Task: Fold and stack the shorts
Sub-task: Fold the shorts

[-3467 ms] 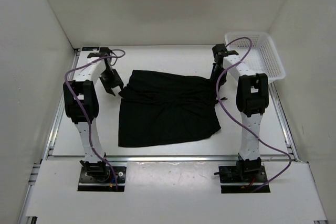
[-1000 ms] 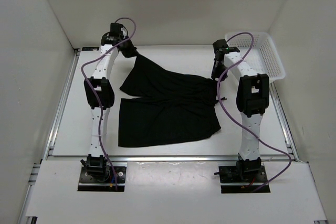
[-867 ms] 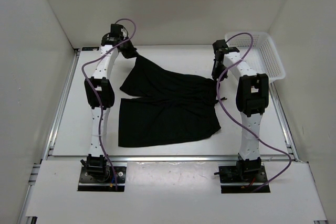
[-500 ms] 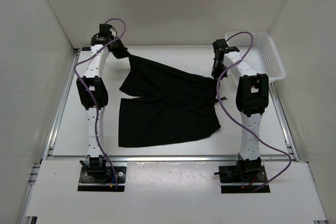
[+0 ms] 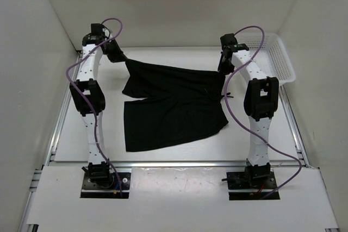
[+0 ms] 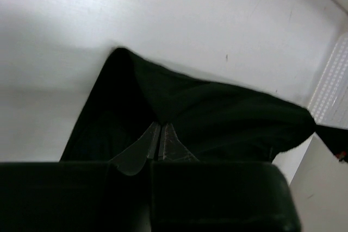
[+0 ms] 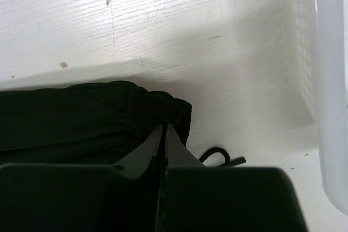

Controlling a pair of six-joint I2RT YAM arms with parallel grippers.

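The black shorts (image 5: 174, 104) lie spread over the middle of the table, their far edge lifted and stretched between the two arms. My left gripper (image 5: 117, 55) is shut on the far left corner of the shorts (image 6: 217, 123); the left wrist view has the fabric pinched at the fingertips (image 6: 159, 126). My right gripper (image 5: 222, 69) is shut on the far right end, at the waistband (image 7: 109, 118); the right wrist view has the fingertips (image 7: 164, 129) closed on that bunched edge. A black drawstring (image 7: 220, 158) lies loose beside it.
A white mesh basket (image 5: 272, 55) stands at the far right corner, close to the right arm, and its wall (image 7: 321, 80) fills the right side of the right wrist view. White walls enclose the table on three sides.
The left arm has swung left while holding its corner, pulling the far edge of the shorts taut. The right gripper has closed on the waistband end and risen slightly.
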